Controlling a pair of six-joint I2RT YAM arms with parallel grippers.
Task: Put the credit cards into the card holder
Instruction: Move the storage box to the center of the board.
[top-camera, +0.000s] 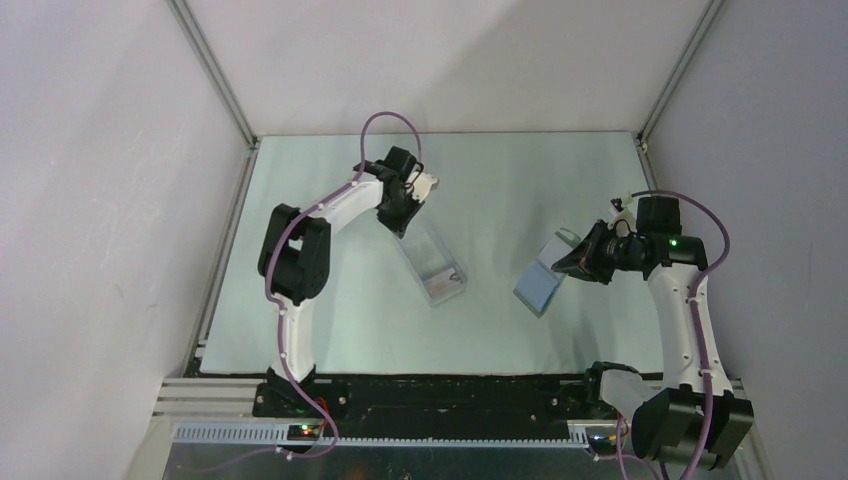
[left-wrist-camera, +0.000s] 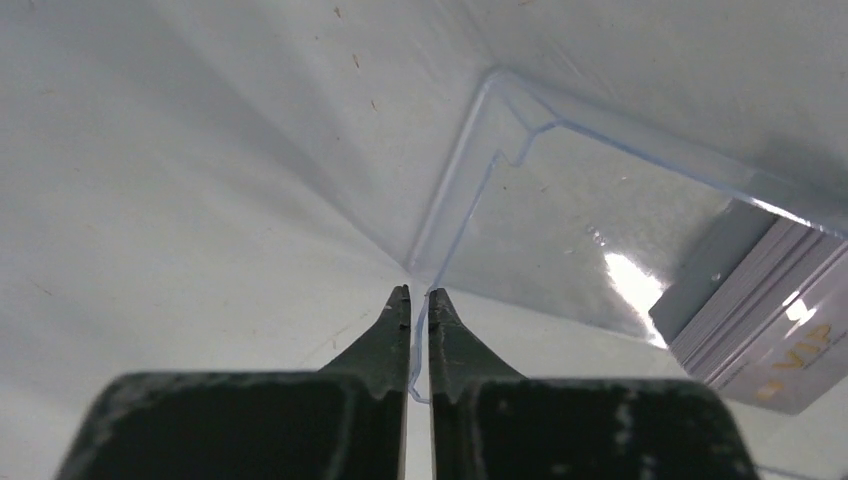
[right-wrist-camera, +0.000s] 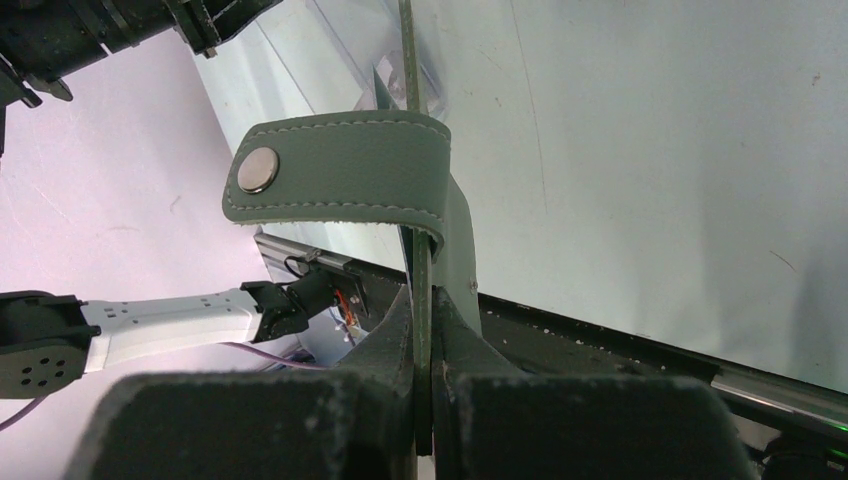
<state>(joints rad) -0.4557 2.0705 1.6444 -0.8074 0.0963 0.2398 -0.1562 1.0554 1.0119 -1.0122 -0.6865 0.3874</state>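
The credit cards (left-wrist-camera: 765, 315) are a pale stack, the top one marked VIP, lying at one end of a clear plastic case (left-wrist-camera: 560, 215). In the top view the stack (top-camera: 444, 284) sits at the case's near end. My left gripper (left-wrist-camera: 419, 292) is shut on the case's thin side wall, at its far end (top-camera: 404, 222). The card holder (top-camera: 540, 281), a grey wallet, hangs open with its light-blue inside showing. My right gripper (top-camera: 572, 262) is shut on its edge and holds it above the table. In the right wrist view the grey snap strap (right-wrist-camera: 340, 180) curls over my fingers (right-wrist-camera: 422, 290).
The pale green table (top-camera: 330, 320) is walled in by white panels on three sides. A black rail (top-camera: 430, 395) runs along the near edge by the arm bases. The clear case (top-camera: 430, 262) lies at the table's middle, left of the held wallet.
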